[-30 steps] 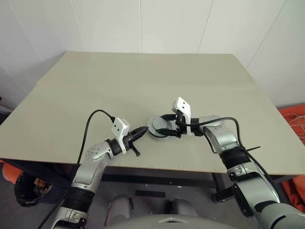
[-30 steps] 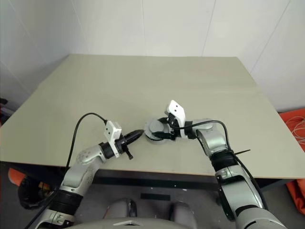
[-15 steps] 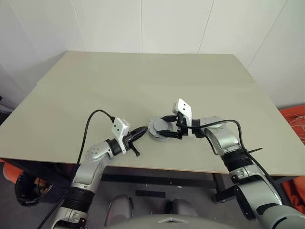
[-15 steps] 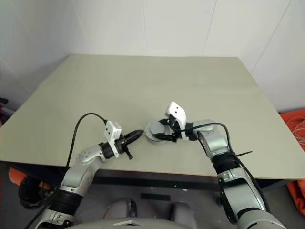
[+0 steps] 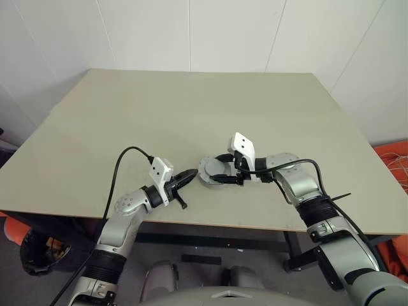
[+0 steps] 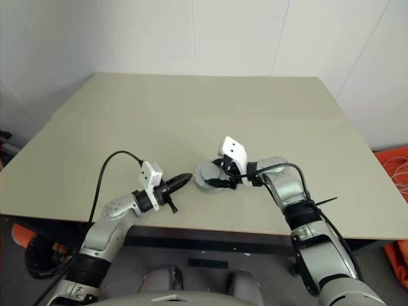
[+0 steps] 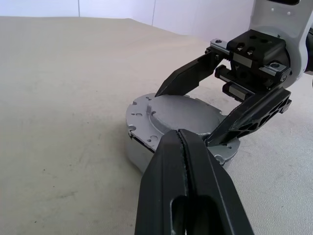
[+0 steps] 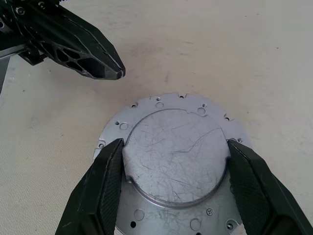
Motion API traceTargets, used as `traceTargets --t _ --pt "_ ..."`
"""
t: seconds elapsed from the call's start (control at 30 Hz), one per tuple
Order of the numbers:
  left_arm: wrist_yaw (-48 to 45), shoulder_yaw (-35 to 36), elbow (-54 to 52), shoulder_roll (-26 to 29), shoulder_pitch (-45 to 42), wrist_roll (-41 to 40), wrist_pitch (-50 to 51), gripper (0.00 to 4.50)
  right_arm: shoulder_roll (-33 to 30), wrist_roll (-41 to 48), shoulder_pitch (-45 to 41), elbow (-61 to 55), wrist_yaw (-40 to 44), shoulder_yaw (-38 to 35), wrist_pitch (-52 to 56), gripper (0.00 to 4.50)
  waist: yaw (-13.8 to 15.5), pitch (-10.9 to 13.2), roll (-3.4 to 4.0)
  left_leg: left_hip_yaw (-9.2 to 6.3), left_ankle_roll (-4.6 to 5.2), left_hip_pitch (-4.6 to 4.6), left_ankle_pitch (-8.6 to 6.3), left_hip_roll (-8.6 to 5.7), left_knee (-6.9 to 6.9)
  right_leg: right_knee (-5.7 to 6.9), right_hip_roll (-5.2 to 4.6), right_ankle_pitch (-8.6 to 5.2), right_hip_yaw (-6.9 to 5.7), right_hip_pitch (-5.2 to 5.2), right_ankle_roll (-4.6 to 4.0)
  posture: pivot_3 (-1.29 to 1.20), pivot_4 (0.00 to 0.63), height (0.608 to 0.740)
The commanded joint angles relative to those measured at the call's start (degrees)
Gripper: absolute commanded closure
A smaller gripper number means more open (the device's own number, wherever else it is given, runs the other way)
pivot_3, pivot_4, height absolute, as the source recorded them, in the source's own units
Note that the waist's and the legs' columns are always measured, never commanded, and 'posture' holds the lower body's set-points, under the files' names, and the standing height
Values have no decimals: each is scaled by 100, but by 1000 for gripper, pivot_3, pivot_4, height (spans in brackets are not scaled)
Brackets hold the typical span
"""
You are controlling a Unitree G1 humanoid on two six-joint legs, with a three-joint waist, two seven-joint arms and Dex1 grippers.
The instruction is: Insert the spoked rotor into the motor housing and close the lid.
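The lid (image 8: 176, 147), a silvery-grey round disc with a raised centre and small holes in its flange, lies flat on the motor housing (image 7: 139, 147). Only the housing's grey side wall shows. The spoked rotor is hidden. My right gripper (image 8: 176, 159) reaches in from the right. One finger presses each side of the lid's raised centre, so it is shut on the lid (image 5: 210, 169). My left gripper (image 5: 191, 173) is shut and empty. It lies level just above the table, its tip (image 7: 180, 134) close to the lid's left edge.
The parts sit on a beige table (image 5: 191, 108), near its front edge (image 5: 210, 224). White walls stand behind the table. A black cable (image 5: 124, 159) loops over my left forearm.
My right gripper has turned slightly around the lid and edged a little left. The left arm and the housing have stayed put.
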Motion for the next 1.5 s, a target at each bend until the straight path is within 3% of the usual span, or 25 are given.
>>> traceTargets --t 0.03,0.77,0.97,1.2,1.5 --pt "-5 34 -216 9 -60 -49 1 4500 -179 -314 -50 243 -99 91 43 1315 -1 0 0 0 0 0 0 0 0 0 0 0 0 0 0 0 0 740" --pt "-41 46 -93 -8 -79 -18 -92 4500 -287 -288 -27 308 68 181 310 1315 23 -1 2 1 9 28 -6 1 -2 -38 -1 -1 -1 57 3 0 0 740" --pt "255 -44 422 -64 -582 474 -305 4500 -182 -339 107 247 -271 162 237 1315 22 -1 2 0 8 61 -6 2 -5 -46 -1 -25 -1 88 43 0 0 740" --pt "-250 -250 807 -105 -1575 390 142 4500 -144 -305 378 -59 -418 224 300 1315 0 -1 1 1 6 77 -4 2 -7 -53 -1 -27 1 100 47 0 0 740" --pt "-1032 -754 1386 153 -2172 671 700 4500 -116 -281 316 -109 -441 219 366 1315 -5 -1 1 7 -11 85 6 0 -63 -54 -1 -19 0 85 32 0 0 740"
